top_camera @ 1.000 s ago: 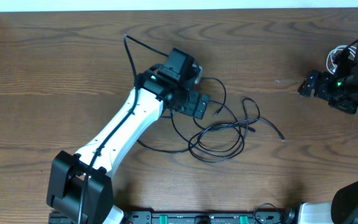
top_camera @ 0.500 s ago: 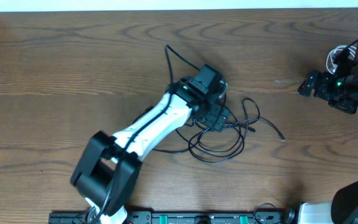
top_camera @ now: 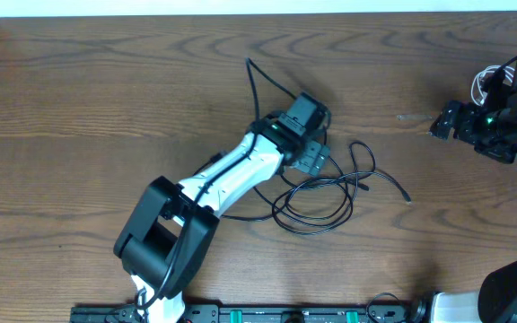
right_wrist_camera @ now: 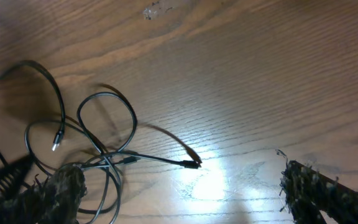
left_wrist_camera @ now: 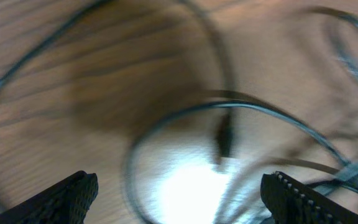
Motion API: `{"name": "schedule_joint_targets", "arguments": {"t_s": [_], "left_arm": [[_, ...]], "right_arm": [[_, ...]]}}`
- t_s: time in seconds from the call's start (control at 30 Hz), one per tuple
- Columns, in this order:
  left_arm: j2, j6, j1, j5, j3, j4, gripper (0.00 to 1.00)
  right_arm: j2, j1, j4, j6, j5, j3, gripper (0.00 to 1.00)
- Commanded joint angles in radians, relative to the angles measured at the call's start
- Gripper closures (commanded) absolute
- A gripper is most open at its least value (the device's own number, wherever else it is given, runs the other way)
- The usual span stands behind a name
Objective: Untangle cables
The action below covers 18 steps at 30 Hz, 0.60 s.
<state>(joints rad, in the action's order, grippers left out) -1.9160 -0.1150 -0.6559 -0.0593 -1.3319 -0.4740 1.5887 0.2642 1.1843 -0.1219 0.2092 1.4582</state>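
the left claw is open, its fingers wide apart and gripping nothing, and it hangs low, right over the tangle of black cables. one small plug end lies just ahead of it, in line with the gap between its fingers. the right claw is open too and empty, well apart from the cables, which lie off to the left in its own view.

overhead down; wrists close, probably sharing cables
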Motion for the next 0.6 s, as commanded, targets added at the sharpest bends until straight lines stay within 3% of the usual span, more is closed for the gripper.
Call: {"name": "schedule_joint_targets", "arguments": {"t_s": [0.0,0.13,0.33,0.43,0.57], "left_arm": [[-0.010,-0.092,0.091,0.076,0.002,-0.025,0.11],[-0.013,-0.132,0.192,0.075,0.002,-0.067,0.11],[-0.030,-0.135,0.239,0.076,0.003,-0.137,0.12],[-0.045,-0.134,0.239,0.076,0.005,-0.155,0.20],[-0.077,-0.135,0.240,0.076,0.006,-0.145,0.22]], "right_arm": [[-0.002,-0.007,-0.002,-0.004,0.003,-0.008,0.01],[0.003,-0.010,-0.007,-0.004,0.003,-0.009,0.01],[0.003,-0.010,-0.008,-0.003,0.003,-0.009,0.01],[0.003,-0.011,-0.007,-0.004,0.003,-0.009,0.01],[0.003,-0.010,-0.006,-0.004,0.003,-0.009,0.01]]}}
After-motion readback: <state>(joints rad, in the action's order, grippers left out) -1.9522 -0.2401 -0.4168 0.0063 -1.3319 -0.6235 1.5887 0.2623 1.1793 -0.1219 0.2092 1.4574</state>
